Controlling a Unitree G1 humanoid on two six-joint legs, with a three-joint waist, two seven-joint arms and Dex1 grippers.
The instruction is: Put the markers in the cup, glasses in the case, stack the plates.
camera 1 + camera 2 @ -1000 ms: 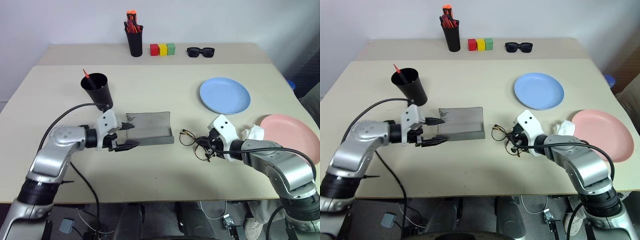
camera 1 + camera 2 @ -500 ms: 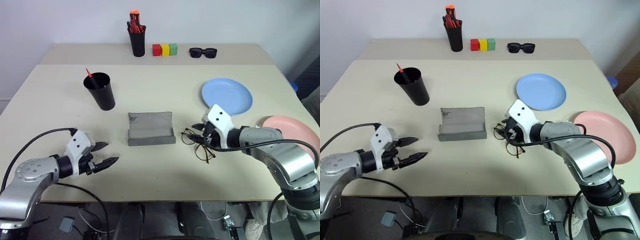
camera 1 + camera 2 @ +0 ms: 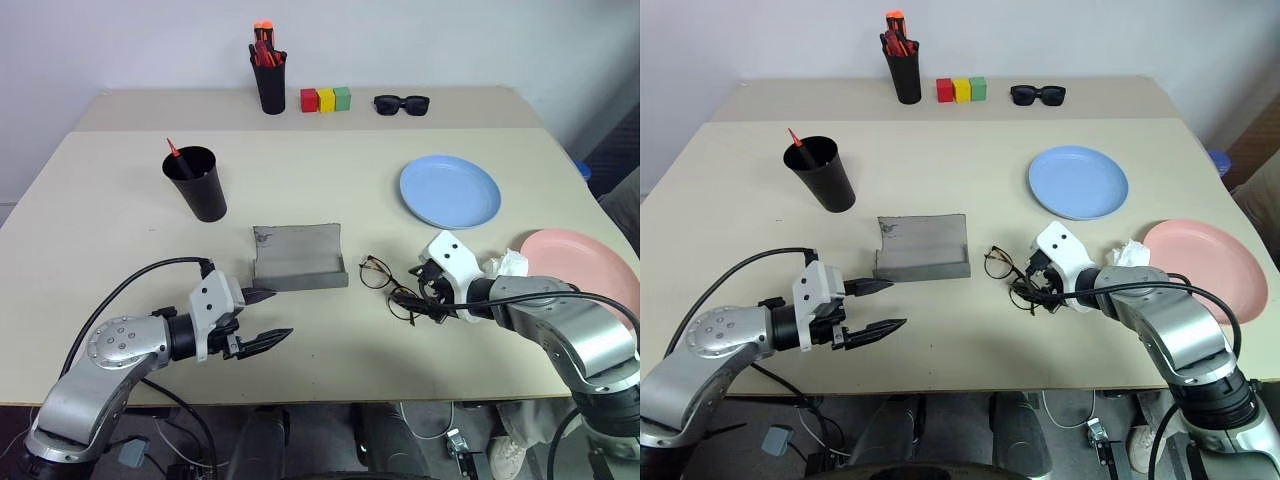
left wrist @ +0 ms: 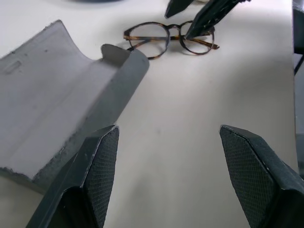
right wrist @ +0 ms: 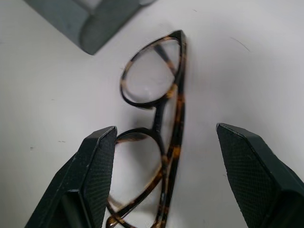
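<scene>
Since a second ago, left claw (image 3: 268, 316) sits back from the case (image 3: 298, 257), fingers apart. Right claw (image 5: 164, 156) now gapes over the glasses (image 5: 154, 118) on the surface (image 3: 330, 190).

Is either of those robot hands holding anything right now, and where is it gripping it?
Nothing is held. The right gripper has its fingers open on either side of the glasses lying on the table; the left gripper is open and empty near the case.
</scene>
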